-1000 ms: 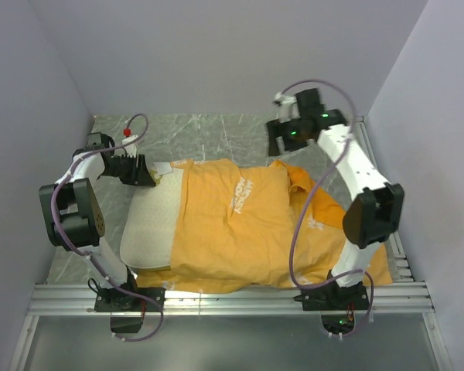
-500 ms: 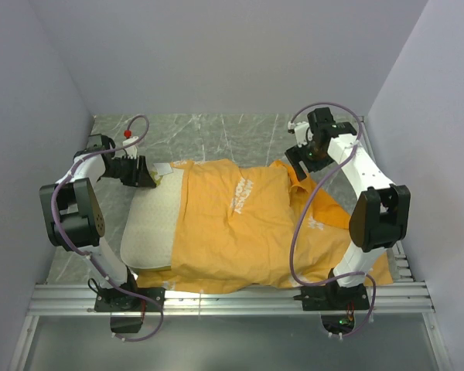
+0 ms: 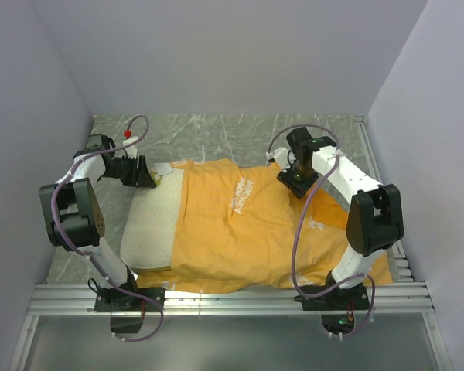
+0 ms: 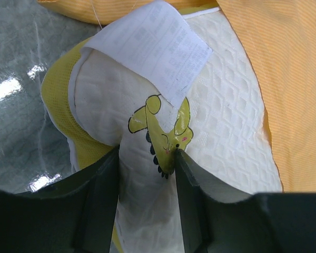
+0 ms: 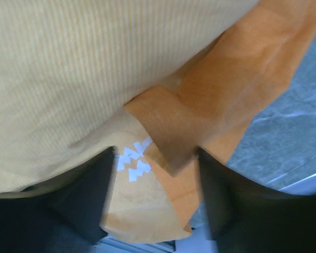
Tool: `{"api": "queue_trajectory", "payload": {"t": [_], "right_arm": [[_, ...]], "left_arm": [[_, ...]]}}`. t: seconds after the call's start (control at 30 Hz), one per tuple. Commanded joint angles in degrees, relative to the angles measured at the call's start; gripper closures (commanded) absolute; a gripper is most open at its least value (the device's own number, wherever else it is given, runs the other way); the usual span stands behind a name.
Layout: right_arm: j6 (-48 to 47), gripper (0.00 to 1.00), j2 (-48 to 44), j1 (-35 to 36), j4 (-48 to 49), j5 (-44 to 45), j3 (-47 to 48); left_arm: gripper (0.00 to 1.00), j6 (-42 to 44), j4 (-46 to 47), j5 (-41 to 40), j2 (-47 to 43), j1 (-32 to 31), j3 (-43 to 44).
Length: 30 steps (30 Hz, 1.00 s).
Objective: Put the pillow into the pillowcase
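The cream quilted pillow (image 3: 149,224) lies on the left, its right part inside the orange pillowcase (image 3: 240,228). My left gripper (image 3: 145,176) is shut on the pillow's far left corner. In the left wrist view, white pillow fabric (image 4: 147,211) is pinched between the fingers (image 4: 95,200), and the white tag (image 4: 152,47) and yellow edge (image 4: 58,105) lie just beyond. My right gripper (image 3: 292,179) hovers low over the pillowcase's far right part. In the right wrist view its jaws stand apart around a folded orange flap (image 5: 168,137), and the gripper (image 5: 155,195) is open.
The table is grey marble (image 3: 216,135). Grey walls close in the left, back and right. An aluminium rail (image 3: 232,297) runs along the near edge. The pillowcase's loose end spreads to the right front corner (image 3: 371,267).
My right arm has come down, toward the front and slightly right, onto the pillowcase's far right part. The left arm and the pillow have not moved.
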Motion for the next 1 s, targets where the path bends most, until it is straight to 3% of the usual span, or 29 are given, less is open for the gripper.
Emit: {"api": "queue_trajectory", "payload": {"t": [0.0, 0.03, 0.27, 0.3, 0.33, 0.37, 0.4, 0.43, 0.5, 0.57, 0.67, 0.7, 0.77, 0.97], "right_arm": [[0.5, 0.58, -0.4, 0.1, 7.2, 9.3, -0.3], [1.2, 1.00, -0.1, -0.3, 8.2, 10.6, 0.1], [7.7, 1.00, 2.3, -10.5, 20.3, 21.0, 12.7], [8.1, 0.98, 3.6, -11.9, 22.8, 22.7, 14.7], [9.0, 0.88, 5.3, -14.4, 23.5, 26.4, 17.0], [10.2, 0.62, 9.1, -15.3, 23.1, 27.5, 19.6], [11.2, 0.21, 11.0, -15.8, 20.0, 28.1, 25.5], [12.6, 0.18, 12.6, -16.0, 18.1, 28.2, 28.6], [17.3, 0.16, 13.8, -15.6, 12.5, 24.2, 35.0], [21.2, 0.17, 11.4, -13.4, 10.6, 13.6, 35.5], [23.4, 0.28, 7.5, -6.7, 7.9, 1.8, 31.7], [24.2, 0.36, 6.6, -4.5, 7.7, -0.4, 30.1], [27.0, 0.40, 5.1, -0.8, 8.2, -4.2, 26.1], [33.3, 0.40, 12.5, 8.2, 9.4, -10.7, 28.1]], "left_arm": [[0.51, 0.2, -1.4, 1.7, -0.9, -0.7, -0.5], [0.53, 0.1, -1.4, 1.6, -1.1, -0.7, -0.6], [0.72, -0.3, 0.0, 2.5, -2.0, -0.8, -3.3], [0.74, -0.3, -0.1, 3.1, -2.0, -0.7, -3.6], [0.78, -0.3, -0.1, 3.3, -2.1, -0.8, -3.9], [0.80, -0.3, -0.1, 3.5, -2.1, -0.8, -4.3], [0.83, -0.3, 0.0, 3.8, -2.2, -0.8, -4.6], [0.83, -0.4, 0.1, 3.8, -2.4, -0.8, -5.1], [0.84, -0.6, 0.4, 3.9, -3.0, -0.8, -5.7], [0.83, -1.1, 1.3, 3.5, -4.0, -0.9, -6.8], [0.77, -2.2, 2.9, 3.3, -5.7, -0.8, -8.0], [0.75, -2.5, 3.3, 3.3, -6.2, -0.8, -8.4], [0.75, -3.6, 4.5, 3.7, -7.0, -1.1, -9.2], [0.75, -4.8, 5.7, 3.8, -7.4, -3.3, -11.2]]}}
